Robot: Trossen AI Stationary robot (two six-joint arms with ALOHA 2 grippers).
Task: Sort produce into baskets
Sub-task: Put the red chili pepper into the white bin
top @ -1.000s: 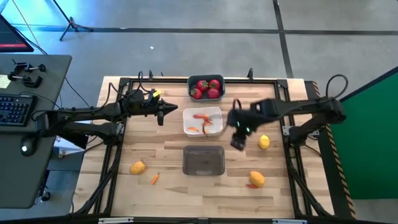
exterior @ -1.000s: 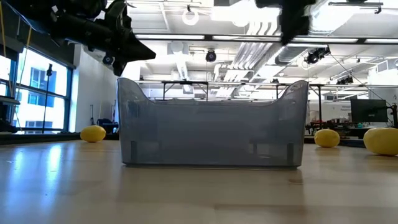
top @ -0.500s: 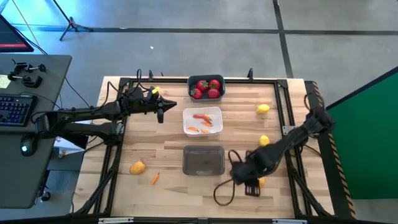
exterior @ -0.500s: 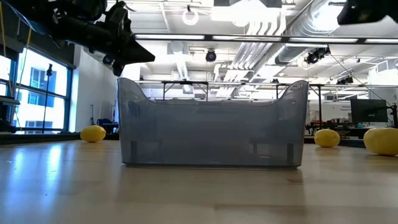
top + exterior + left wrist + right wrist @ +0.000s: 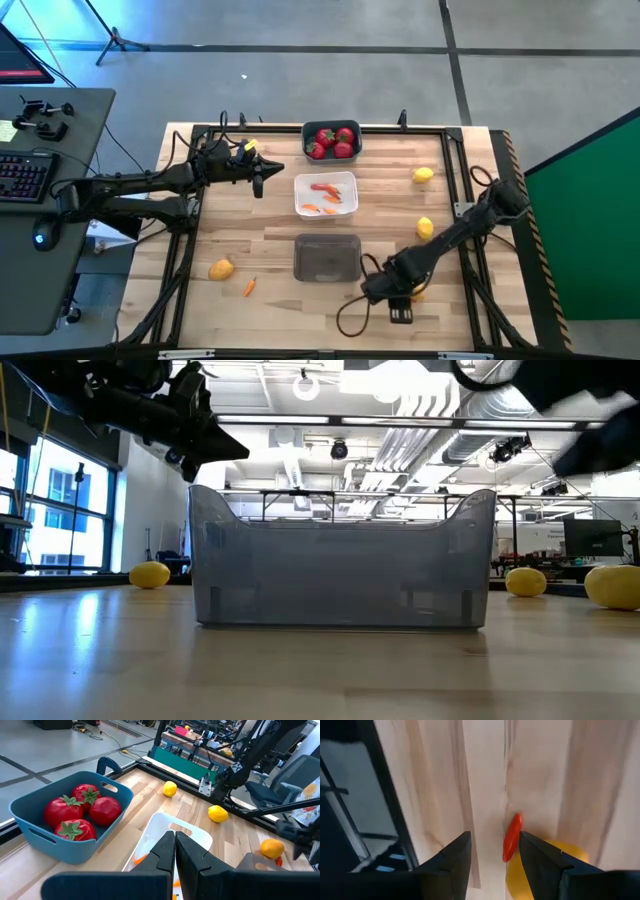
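My right gripper (image 5: 492, 852) is open and points down over the near right of the table (image 5: 398, 305). Ahead of its fingers a small red chili pepper (image 5: 512, 837) lies on the wood against a yellow lemon (image 5: 540, 870); the fingers touch neither. My left gripper (image 5: 262, 178) is shut and empty, held above the table left of the white basket (image 5: 326, 194), which holds red and orange peppers. The blue basket (image 5: 332, 140) holds red tomatoes (image 5: 82, 812). The translucent grey basket (image 5: 327, 258) stands in the near middle.
Loose lemons lie at the far right (image 5: 424, 175), mid right (image 5: 425, 227) and near left (image 5: 221, 269), with an orange pepper (image 5: 249, 287) beside the last. A black frame rail (image 5: 390, 800) runs along the near edge close to my right gripper.
My right gripper has swung from beside the white basket toward the table's near edge and come down over the lemon and chili pepper at the near right.
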